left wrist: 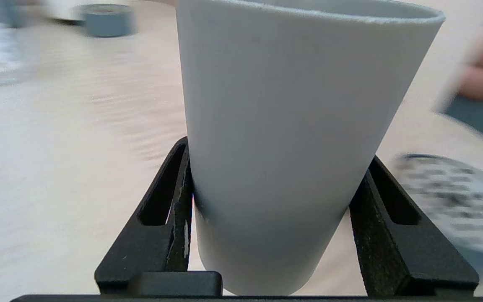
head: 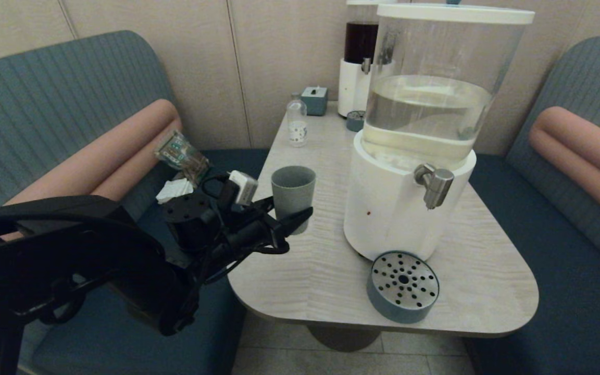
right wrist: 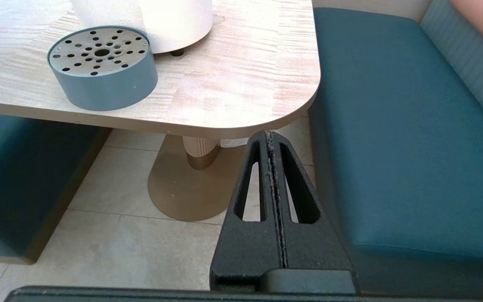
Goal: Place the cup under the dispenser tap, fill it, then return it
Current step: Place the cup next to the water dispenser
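The grey-blue cup (head: pixel 293 190) is held upright above the table near its left edge, left of the big dispenser. My left gripper (head: pixel 290 209) reaches in from the left, one finger in front of the cup and one behind it. In the left wrist view the cup (left wrist: pixel 292 126) fills the space between both fingers (left wrist: pixel 180 188), which press on its lower sides, so my left gripper (left wrist: pixel 277 151) is shut on it. The steel dispenser tap (head: pixel 435 186) juts from the white base, well to the cup's right. My right gripper (right wrist: pixel 270 134) is shut and empty, low beside the table's corner, out of the head view.
The round drip tray (head: pixel 403 285) with perforated top sits below the tap near the table's front edge (right wrist: pixel 208 126). A small clear bottle (head: pixel 297 124), a tissue box (head: pixel 314 100), a second small tray (head: pixel 355 120) and the dark-liquid dispenser (head: pixel 360 52) stand at the back. Benches flank the table.
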`<state>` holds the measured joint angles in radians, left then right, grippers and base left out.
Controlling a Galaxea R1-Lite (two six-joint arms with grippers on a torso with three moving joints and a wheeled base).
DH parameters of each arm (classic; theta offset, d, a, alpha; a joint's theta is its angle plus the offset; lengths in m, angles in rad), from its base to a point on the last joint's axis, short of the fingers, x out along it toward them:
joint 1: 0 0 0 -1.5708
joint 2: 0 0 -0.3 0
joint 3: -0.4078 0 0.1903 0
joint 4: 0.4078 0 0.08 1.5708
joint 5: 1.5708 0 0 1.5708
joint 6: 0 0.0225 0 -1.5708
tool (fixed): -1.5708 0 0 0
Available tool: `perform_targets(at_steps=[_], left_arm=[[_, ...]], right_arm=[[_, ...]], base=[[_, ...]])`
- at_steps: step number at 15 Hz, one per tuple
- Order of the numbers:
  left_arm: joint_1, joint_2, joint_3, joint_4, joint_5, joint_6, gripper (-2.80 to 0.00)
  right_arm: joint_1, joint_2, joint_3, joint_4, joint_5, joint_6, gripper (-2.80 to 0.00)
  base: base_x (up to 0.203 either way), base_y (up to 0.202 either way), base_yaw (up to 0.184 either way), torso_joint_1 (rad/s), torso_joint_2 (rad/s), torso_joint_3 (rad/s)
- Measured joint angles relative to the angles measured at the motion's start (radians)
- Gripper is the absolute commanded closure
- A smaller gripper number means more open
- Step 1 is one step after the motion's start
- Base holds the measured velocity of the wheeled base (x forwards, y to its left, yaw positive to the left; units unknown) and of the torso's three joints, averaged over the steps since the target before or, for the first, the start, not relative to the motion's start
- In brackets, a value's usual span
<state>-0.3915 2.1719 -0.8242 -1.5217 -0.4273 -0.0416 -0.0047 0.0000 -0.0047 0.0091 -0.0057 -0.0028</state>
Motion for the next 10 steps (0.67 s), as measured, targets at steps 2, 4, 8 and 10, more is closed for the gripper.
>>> perform_targets(at_steps=[2, 4, 8, 10], left_arm=[[0.054, 0.018, -0.027, -0.001, -0.016, 0.006, 0.00], [0.082, 0.057, -0.068, 0.000, -0.019, 0.009, 0.00], [0.093, 0.171, -0.202, 0.000, -0.018, 0.010, 0.00], [0.094, 0.238, -0.270, 0.000, -0.017, 0.010, 0.00]], right_arm=[[0.000, 0.000, 0.000, 0.000, 0.000, 0.000, 0.00], [0.001, 0.000, 0.000, 0.000, 0.000, 0.000, 0.00], [0.001, 0.000, 0.000, 0.000, 0.000, 0.000, 0.00], [0.000, 0.000, 0.000, 0.000, 0.000, 0.000, 0.00]], base=[[0.000, 0.000, 0.000, 0.000, 0.00, 0.000], [0.000, 0.000, 0.000, 0.000, 0.00, 0.000], [0.000, 0.000, 0.000, 0.000, 0.00, 0.000], [0.000, 0.000, 0.000, 0.000, 0.00, 0.000]])
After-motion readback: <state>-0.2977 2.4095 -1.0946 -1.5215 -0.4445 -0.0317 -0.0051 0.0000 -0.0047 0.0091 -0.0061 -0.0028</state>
